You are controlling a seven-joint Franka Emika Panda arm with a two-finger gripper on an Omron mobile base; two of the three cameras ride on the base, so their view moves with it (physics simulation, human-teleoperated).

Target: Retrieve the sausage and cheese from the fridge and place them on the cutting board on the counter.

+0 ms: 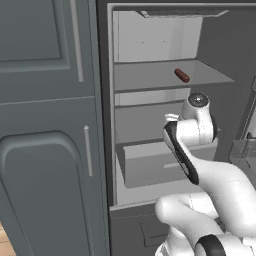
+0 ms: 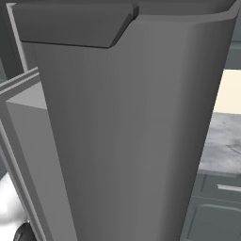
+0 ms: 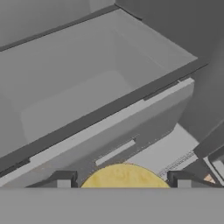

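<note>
In the left base view a grey cabinet (image 1: 47,125) with slim handles stands on the left, and beside it the fridge (image 1: 150,50) is open, its pale inside showing shelves and a drawer (image 1: 150,167) below. The sausage (image 1: 182,75) lies alone on the upper shelf (image 1: 150,77), toward its right side, angled. My white arm (image 1: 200,165) rises from the lower right and reaches into the fridge at the level of the lower shelf, just below the sausage's shelf.

In the right base view the dark fridge door (image 2: 127,132) stands wide across the middle, and a strip of the marble surface (image 2: 221,141) shows at the far right over dark cabinets.

In the hand view the drawer front runs slantwise from lower left to upper right, with a slim bar handle (image 3: 116,152) just above my fingers (image 3: 124,180). The cheese (image 3: 124,176), a rounded yellow lump, sits between my two fingertips (image 3: 63,179), which stand apart on either side of it and seem to hold it; I cannot tell for certain whether they press against it
</note>
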